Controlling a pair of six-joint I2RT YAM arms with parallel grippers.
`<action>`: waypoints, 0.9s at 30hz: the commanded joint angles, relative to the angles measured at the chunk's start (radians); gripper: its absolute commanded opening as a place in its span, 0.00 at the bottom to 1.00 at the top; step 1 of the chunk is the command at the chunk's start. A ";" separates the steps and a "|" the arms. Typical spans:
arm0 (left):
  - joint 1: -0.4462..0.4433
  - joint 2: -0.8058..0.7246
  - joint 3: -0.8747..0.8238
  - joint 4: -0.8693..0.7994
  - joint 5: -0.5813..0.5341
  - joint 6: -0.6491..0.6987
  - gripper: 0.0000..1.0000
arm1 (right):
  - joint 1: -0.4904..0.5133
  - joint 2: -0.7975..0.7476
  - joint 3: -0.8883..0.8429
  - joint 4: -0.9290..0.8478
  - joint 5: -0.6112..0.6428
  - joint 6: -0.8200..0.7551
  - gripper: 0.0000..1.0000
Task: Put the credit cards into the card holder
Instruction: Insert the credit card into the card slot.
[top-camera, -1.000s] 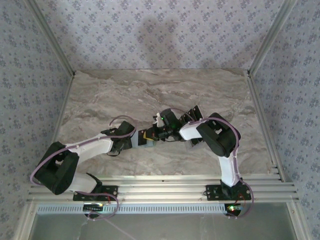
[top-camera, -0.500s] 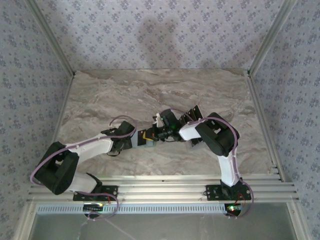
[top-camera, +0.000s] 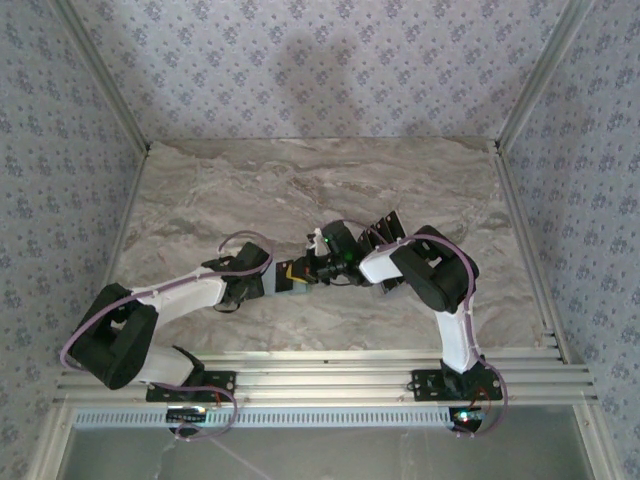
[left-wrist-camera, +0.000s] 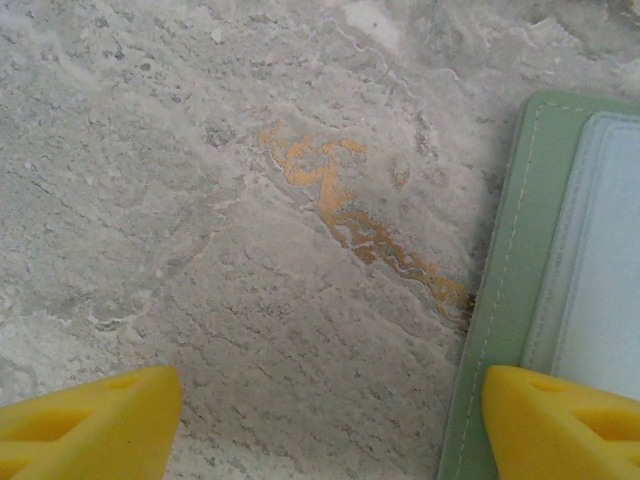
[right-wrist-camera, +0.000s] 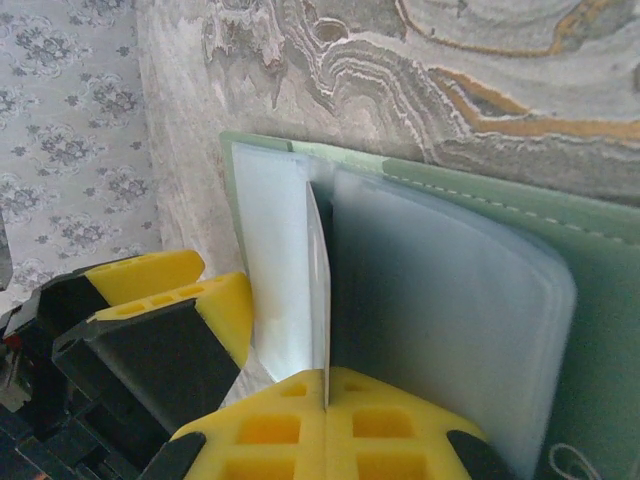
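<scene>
Card holder (right-wrist-camera: 608, 300) sage-green, open, frosted sleeves (right-wrist-camera: 450, 300), right tool (right-wrist-camera: 325, 405) clamped on thin credit card (right-wrist-camera: 318, 280), left tool (left-wrist-camera: 325, 425) apart

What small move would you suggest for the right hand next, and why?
Probably ease the right hand forward to seat the credit card: it is pinched edge-on between two clear sleeves of the card holder, not yet released.

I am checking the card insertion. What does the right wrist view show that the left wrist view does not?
Right wrist: the right tool shut on a credit card, edge-on between the clear sleeves. Left wrist: the left tool open wide, one finger at the edge of the card holder. Both: the card holder, the marble table, the left tool.
</scene>
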 joint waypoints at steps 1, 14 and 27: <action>0.003 -0.009 -0.012 -0.033 -0.017 -0.007 0.79 | 0.007 0.018 -0.028 -0.005 0.004 0.032 0.00; 0.003 -0.009 -0.012 -0.034 -0.019 -0.007 0.79 | 0.016 0.026 -0.056 0.037 0.013 0.093 0.00; 0.002 -0.006 -0.014 -0.028 -0.016 -0.008 0.79 | 0.016 0.072 0.003 0.043 -0.020 0.112 0.00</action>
